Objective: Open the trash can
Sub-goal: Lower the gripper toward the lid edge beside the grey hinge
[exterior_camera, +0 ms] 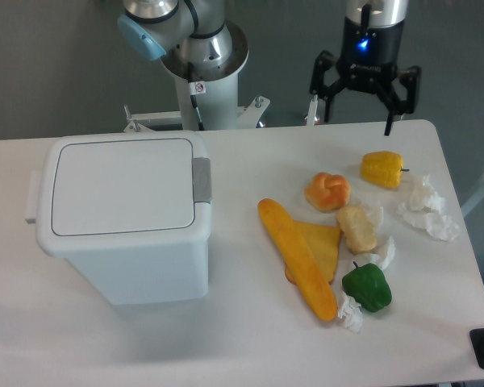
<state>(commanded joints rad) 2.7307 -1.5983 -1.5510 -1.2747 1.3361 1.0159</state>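
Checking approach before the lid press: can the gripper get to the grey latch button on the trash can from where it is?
Probably yes. The gripper hangs open above the table's far edge, and the latch button faces up on the trash can lid's right side, uncovered. The food lies nearer the camera, off that path.

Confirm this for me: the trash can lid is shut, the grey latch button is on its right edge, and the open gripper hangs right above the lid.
Not quite. In the camera view the gripper hangs open at the far right of the table, above the yellow pepper, well away from the trash can. The lid is shut and the grey latch button is on its right edge.
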